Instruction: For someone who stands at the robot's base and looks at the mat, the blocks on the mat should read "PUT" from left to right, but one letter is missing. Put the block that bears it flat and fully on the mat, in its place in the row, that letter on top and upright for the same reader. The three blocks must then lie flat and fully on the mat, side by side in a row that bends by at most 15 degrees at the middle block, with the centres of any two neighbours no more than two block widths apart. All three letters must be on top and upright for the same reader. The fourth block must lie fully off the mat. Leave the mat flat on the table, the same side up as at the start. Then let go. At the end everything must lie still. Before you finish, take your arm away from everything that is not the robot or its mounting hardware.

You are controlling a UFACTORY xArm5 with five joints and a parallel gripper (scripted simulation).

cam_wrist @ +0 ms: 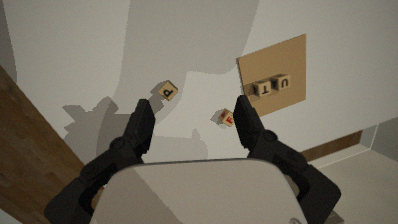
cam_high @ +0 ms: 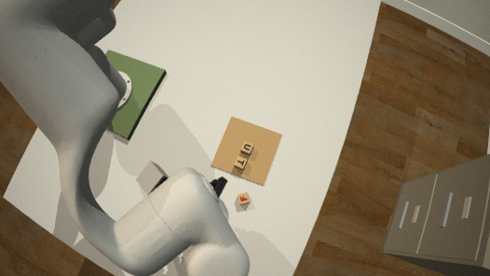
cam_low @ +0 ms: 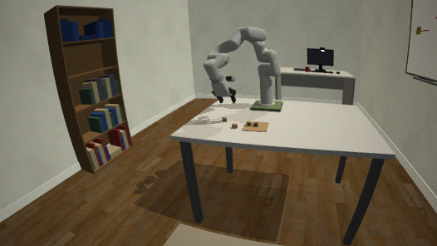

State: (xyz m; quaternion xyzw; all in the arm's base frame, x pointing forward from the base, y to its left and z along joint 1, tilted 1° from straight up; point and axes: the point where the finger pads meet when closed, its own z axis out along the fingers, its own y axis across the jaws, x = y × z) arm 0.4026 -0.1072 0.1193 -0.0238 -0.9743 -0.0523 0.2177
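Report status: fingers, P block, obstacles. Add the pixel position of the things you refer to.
Fingers open, nothing held. P block (cam_low: 224, 119) (cam_wrist: 168, 90) off the mat (cam_high: 267, 140) (cam_low: 261, 129) (cam_wrist: 292, 60), letter up. Red F block (cam_high: 243, 199) (cam_low: 234, 125) (cam_wrist: 227, 118) lies near the mat, possible obstacle.

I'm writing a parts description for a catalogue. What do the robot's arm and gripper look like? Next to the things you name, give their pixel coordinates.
The arm (cam_high: 163, 216) (cam_low: 253, 35) is light grey and smooth, with rounded, tube-like segments and thin seam lines. The gripper (cam_low: 228, 102) (cam_wrist: 194, 107) has two black, jointed fingers, and a pale, rounded housing shows behind them. I see no cables.

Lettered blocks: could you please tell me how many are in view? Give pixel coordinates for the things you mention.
4. The U block (cam_high: 247, 148) (cam_wrist: 282, 82) and T block (cam_high: 240, 163) (cam_wrist: 262, 89) are on the mat (cam_high: 265, 140) (cam_low: 255, 129) (cam_wrist: 295, 60); the F block (cam_high: 243, 199) (cam_low: 234, 125) (cam_wrist: 227, 118) and P block (cam_low: 224, 119) (cam_wrist: 168, 90) are off it, on the table. The arm could hide others from above.
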